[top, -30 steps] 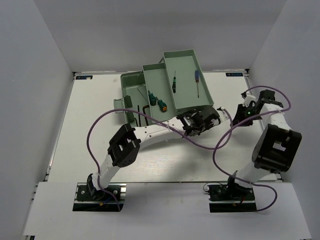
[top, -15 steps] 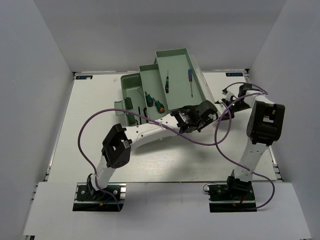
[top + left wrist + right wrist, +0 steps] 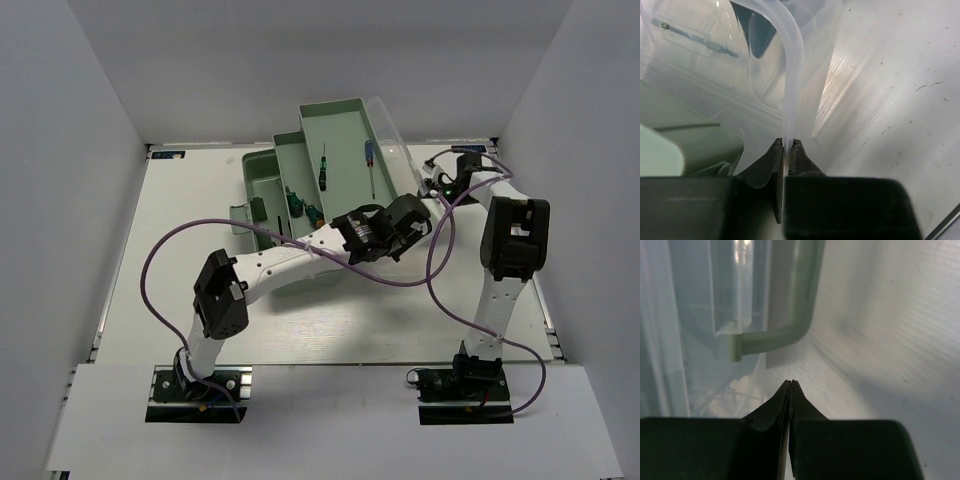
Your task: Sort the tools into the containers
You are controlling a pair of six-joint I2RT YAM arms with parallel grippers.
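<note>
Seemingly the tools (image 3: 322, 168) lie sorted in trays (image 3: 342, 128) beyond my left hand (image 3: 788, 144), which pinches the clear lid (image 3: 793, 75); closing remains.

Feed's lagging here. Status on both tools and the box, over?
Left tool shut on lid edge. Right tool shut, empty, near box handle. Screwdrivers in trays; nothing seen blocking.

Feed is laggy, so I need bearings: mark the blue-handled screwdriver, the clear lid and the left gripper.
blue-handled screwdriver (image 3: 370, 172), top external view, on its shaft.
clear lid (image 3: 794, 85), left wrist view, on its pinched rim.
left gripper (image 3: 787, 146), left wrist view, midway between its fingertips.
</note>
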